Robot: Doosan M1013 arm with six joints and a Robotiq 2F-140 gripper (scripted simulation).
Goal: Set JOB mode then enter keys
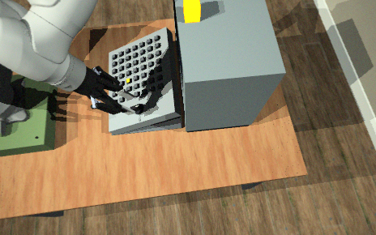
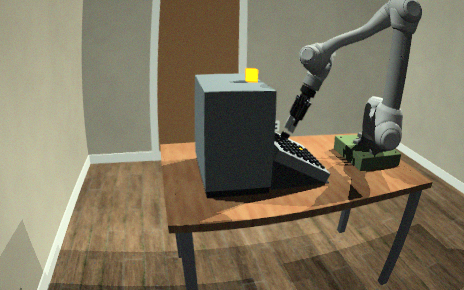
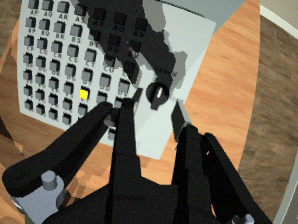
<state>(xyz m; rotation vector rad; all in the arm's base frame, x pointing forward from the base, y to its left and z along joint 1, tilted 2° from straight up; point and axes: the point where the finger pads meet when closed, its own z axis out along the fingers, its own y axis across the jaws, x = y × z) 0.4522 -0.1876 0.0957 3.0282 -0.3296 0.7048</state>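
Observation:
The grey sloped keypad panel (image 1: 121, 125) (image 2: 320, 172) (image 3: 189, 36) leans against the machine's front. One key (image 1: 128, 80) (image 2: 300, 148) (image 3: 84, 94) on it is lit yellow; the rest are dark. Some key names are small but can be read. The black selector knob (image 1: 138, 108) (image 3: 157, 91) sits on the bare strip beside the key grid. My gripper (image 1: 133, 103) (image 2: 285, 134) (image 3: 157, 102) stands part open right at the knob, one fingertip on each side of it. I cannot see the fingers touching the knob.
The big grey machine box (image 1: 227, 69) (image 2: 235, 135) stands right behind the panel, with a yellow block (image 1: 191, 10) (image 2: 251, 75) on top. The arm's green base (image 1: 24, 134) (image 2: 367, 155) sits at the far end of the wooden table (image 1: 162, 170) (image 2: 280, 205).

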